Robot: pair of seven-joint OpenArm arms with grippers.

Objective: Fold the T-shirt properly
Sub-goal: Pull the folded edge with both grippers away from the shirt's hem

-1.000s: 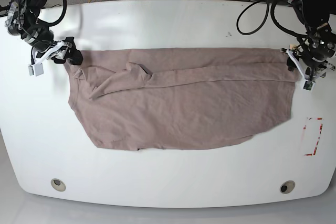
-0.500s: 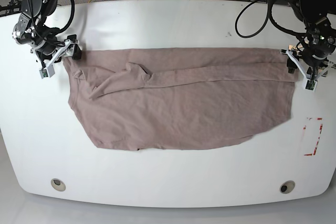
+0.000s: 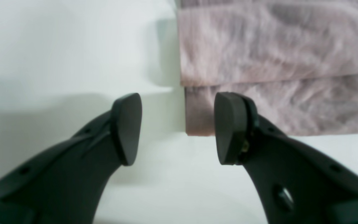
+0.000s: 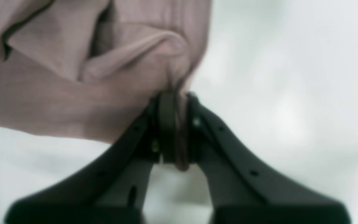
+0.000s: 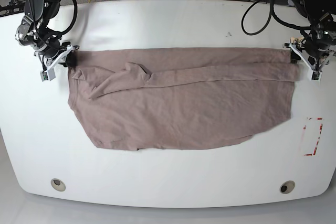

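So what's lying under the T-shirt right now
The T-shirt lies spread on the white table. Bare tabletop shows all around it; whatever is beneath the cloth itself is covered and cannot be seen.

My right gripper is clamped tight on a pinch of shirt. My left gripper hangs with jaws apart, gripping nothing.

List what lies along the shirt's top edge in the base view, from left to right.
right gripper → T-shirt → left gripper → red tape mark, lower on the table.
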